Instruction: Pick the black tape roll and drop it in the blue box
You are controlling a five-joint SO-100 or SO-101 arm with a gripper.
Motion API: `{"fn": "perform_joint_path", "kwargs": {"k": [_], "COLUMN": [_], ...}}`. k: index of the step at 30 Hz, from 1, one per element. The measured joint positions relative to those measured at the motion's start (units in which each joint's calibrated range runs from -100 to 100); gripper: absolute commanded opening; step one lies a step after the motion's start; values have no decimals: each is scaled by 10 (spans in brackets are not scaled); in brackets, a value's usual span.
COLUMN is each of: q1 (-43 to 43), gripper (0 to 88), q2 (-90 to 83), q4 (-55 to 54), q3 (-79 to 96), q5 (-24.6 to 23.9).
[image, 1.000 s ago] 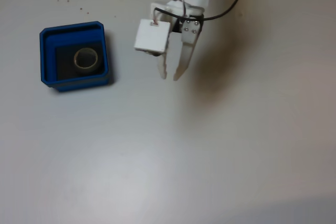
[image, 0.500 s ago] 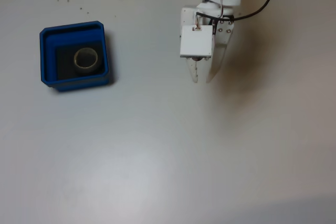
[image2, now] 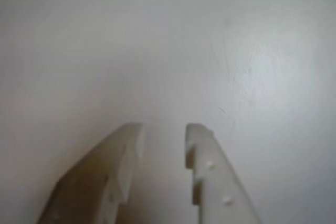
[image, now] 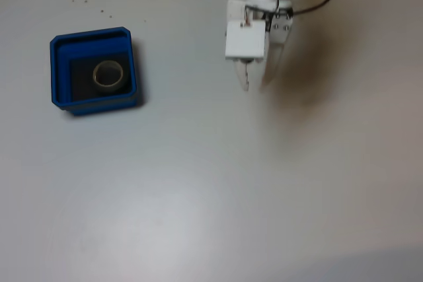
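The blue box (image: 92,35) sits at the left of the fixed view on the white table. The black tape roll (image: 108,74) lies flat on the box's dark floor, its pale inner ring showing. My white gripper (image: 256,86) hangs over bare table well to the right of the box, fingers pointing down the picture. In the wrist view the gripper (image2: 164,129) is open by a narrow gap, with nothing between its two pale fingers (image2: 202,150) and plain table beneath.
A black cable (image: 320,3) runs off the arm toward the top right. A few tiny dark specks (image: 86,2) dot the table above the box. The table surface (image: 218,189) is plain white all around.
The arm swung right, away from the box, then pulled slightly toward the top edge. The fingers stayed about as far apart as before. The tape roll stayed in the box.
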Motion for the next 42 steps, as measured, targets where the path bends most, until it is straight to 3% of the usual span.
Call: {"fn": "perform_joint_path", "kwargs": {"k": [21,42], "q1": [-1,-1], "gripper": [14,14], "q2": [-428,-936], "q4": [0,0], "q3": [493,812], "q5": [0,0]}}
